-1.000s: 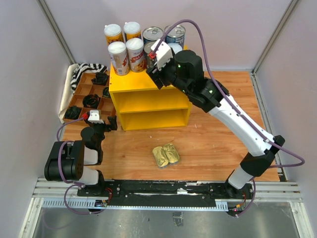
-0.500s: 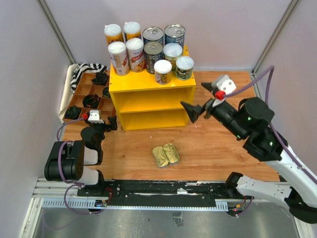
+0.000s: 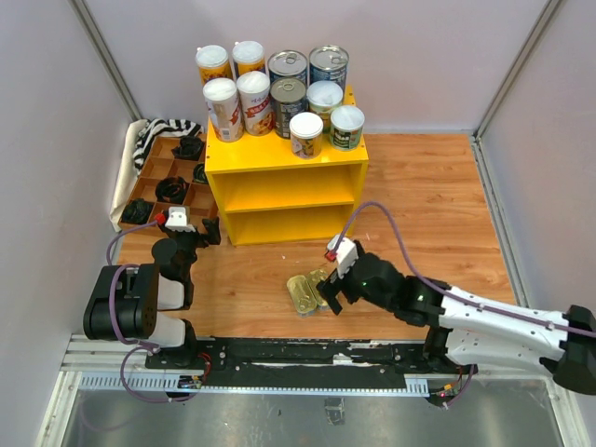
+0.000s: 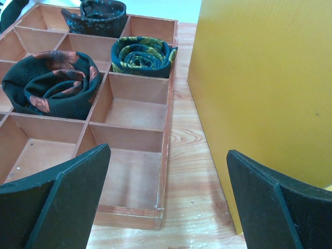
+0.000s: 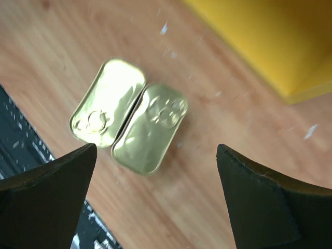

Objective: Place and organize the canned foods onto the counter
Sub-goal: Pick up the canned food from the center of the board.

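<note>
Two ring-pull gold tins (image 5: 148,127) side by side beneath the spread, empty right hand (image 5: 154,155); left hand (image 4: 168,150) likewise released.

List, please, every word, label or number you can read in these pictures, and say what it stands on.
Nothing is legible in any view.
Tall white-lidded cans: printed labels, too small to read.
Silver-topped cans: dark labels, too small to read.
Short white-lidded cans: labels blurred.
Flat gold tins: embossed lids, no readable lettering.
</note>
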Motion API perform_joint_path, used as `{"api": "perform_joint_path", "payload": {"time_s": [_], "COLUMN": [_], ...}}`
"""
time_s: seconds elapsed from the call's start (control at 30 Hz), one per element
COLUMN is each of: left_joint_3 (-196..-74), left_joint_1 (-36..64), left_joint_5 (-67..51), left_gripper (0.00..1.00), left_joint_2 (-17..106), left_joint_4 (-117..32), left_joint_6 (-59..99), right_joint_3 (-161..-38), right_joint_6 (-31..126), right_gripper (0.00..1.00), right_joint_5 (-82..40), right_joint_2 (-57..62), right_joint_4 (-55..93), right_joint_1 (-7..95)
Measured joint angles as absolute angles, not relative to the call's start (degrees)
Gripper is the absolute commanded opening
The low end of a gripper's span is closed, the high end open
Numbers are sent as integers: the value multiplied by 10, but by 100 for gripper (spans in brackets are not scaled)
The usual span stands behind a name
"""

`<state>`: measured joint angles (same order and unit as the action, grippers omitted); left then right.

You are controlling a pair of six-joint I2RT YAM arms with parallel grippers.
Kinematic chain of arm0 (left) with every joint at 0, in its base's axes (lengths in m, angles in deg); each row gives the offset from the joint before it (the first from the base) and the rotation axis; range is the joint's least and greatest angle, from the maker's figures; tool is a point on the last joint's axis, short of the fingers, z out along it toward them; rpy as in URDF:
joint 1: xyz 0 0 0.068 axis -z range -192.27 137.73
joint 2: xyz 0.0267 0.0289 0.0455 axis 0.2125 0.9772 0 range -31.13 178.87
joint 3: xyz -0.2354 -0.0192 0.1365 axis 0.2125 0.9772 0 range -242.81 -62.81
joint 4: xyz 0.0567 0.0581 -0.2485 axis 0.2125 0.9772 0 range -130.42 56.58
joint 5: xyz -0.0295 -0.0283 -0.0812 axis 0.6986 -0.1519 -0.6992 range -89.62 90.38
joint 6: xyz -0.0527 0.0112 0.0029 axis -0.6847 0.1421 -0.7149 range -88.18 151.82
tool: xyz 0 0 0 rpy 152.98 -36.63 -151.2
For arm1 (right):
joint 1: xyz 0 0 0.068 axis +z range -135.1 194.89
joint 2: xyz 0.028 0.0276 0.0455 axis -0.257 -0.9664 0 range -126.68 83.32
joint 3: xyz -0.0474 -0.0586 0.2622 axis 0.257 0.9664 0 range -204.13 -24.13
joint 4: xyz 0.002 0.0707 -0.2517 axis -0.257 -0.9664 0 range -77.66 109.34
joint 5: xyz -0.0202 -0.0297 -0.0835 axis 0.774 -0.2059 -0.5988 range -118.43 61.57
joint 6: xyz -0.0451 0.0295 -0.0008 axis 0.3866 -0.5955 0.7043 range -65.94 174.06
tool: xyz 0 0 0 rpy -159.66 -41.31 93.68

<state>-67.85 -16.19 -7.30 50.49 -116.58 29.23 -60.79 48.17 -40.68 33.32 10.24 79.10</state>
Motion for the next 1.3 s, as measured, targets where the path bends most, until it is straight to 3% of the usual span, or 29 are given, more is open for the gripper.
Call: {"api": "perform_joint_path", "payload": {"time_s": [0.27, 0.67, 1.03, 1.3], "left_joint_3": [-678, -678, -678, -678], "left_joint_1": [-162, -162, -162, -162], "left_joint_5": [-73, -73, -73, -73], "left_gripper": [100, 100, 100, 100], "left_joint_2": [505, 505, 505, 505], "left_joint_4": [-1166, -1166, -1166, -1166], "left_joint_6": [292, 292, 292, 292], "right_joint_3": [-572, -573, -572, -577], "right_joint_6": [379, 334, 336, 353], "right_gripper": [99, 99, 88, 74], "right_joint_5": [-414, -432, -428, -401], "right_joint_2": [227, 105, 112, 79], "right_joint_4": [107, 120, 144, 171], "right_joint_1": [860, 864, 788, 769]}}
